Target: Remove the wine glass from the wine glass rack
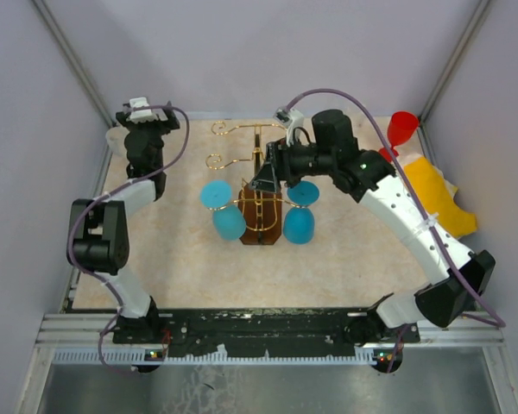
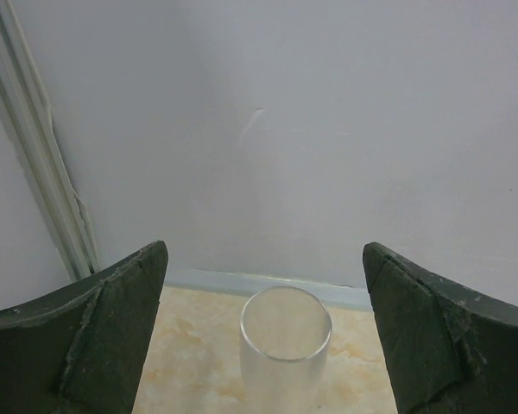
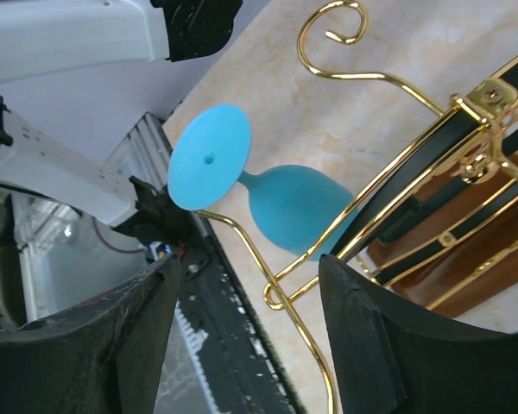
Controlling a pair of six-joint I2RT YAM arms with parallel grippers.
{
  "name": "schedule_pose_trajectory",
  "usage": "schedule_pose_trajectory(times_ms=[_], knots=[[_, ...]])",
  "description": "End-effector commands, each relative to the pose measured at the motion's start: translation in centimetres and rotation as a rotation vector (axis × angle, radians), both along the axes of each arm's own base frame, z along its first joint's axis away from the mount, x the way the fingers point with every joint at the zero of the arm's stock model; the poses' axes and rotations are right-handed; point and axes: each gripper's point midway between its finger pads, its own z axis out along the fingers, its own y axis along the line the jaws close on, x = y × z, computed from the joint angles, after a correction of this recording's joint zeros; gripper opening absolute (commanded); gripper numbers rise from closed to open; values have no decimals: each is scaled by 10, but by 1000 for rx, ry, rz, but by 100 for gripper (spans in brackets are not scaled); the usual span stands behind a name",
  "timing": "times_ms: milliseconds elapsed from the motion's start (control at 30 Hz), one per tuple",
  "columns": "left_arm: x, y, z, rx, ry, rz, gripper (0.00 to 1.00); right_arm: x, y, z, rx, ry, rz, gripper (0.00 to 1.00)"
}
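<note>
The wine glass rack [image 1: 261, 210], gold wire on a dark brown base, stands mid-table. Two blue wine glasses hang upside down from it, one on its left [image 1: 224, 211] and one on its right [image 1: 300, 217]. My right gripper [image 1: 266, 178] is open and empty just above the rack's top, between the two glasses. In the right wrist view its fingers [image 3: 246, 336] frame a gold wire arm [image 3: 328, 250], with the left blue glass [image 3: 272, 194] hanging beyond them, untouched. My left gripper [image 1: 143, 115] is open in the back left corner.
A clear tumbler [image 2: 285, 341] stands below the left fingers, by the back wall. A red wine glass [image 1: 402, 129] stands at the back right beside a yellow object [image 1: 442, 197]. Empty gold loops [image 1: 217, 129] stick out at the rack's back left.
</note>
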Motion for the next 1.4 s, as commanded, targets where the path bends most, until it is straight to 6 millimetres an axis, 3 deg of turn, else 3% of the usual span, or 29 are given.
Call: schedule_pose_trajectory(times_ms=[0,200,433,600,733,1000,1067,1267,1367], knots=[[-17,5,7,-45,46,6,100,-14,12,31,101,126,-32,65],[-41,11,21,-80,89,24,98,-33,33,33,143,225,-9,65],[-68,10,38,-114,162,8,98,-34,50,14,94,269,-47,59],[-82,0,31,-163,238,-49,97,-28,60,4,93,291,-60,50],[-94,-14,22,-210,272,-125,93,-22,66,-1,91,298,-66,50],[-110,-12,19,-211,281,-127,94,-16,76,-6,98,314,-56,49],[-112,-12,20,-206,284,-128,94,-15,78,-9,92,319,-57,46],[-116,-14,21,-202,295,-137,94,-13,82,-2,115,313,-52,15],[-117,-15,19,-206,305,-142,94,-14,81,5,130,307,-51,5]])
